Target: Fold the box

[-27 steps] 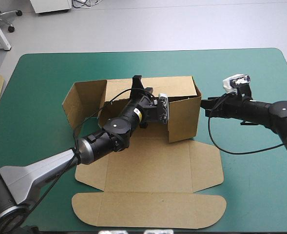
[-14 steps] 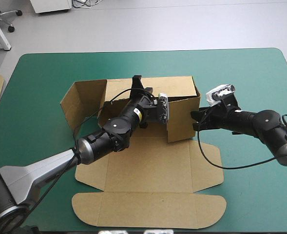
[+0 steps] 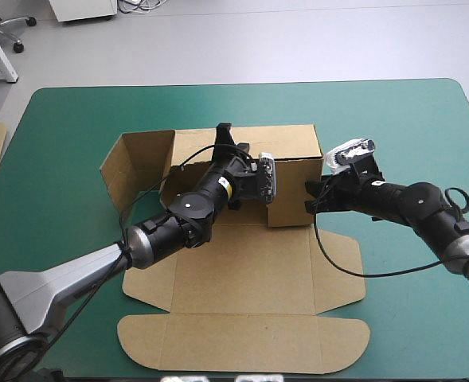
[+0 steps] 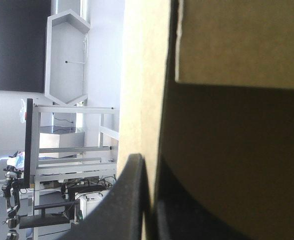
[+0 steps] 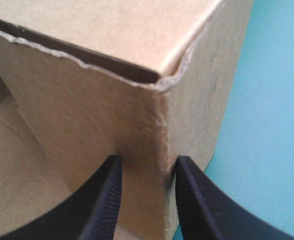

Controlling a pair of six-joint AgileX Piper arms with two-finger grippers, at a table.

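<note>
The left gripper [image 4: 149, 167] is clamped on the box [image 3: 242, 263]. Its two black fingers [image 4: 127, 210] pinch the raised far wall [image 3: 290, 142], one on the outer face and one inside. The right gripper [image 5: 147, 165] stands with its jaws parted and grips nothing. Its tips rest against the creased corner [image 5: 161, 125] of the raised right wall, one to either side of the edge. Out from both grippers, back toward the arms, the base and the long lid panel [image 3: 242, 346] lie flat on the teal-green cover [image 3: 409, 119]. Off to the left gripper's far side, away from the right one, a loose side flap [image 3: 134, 163] stands swung open.
</note>
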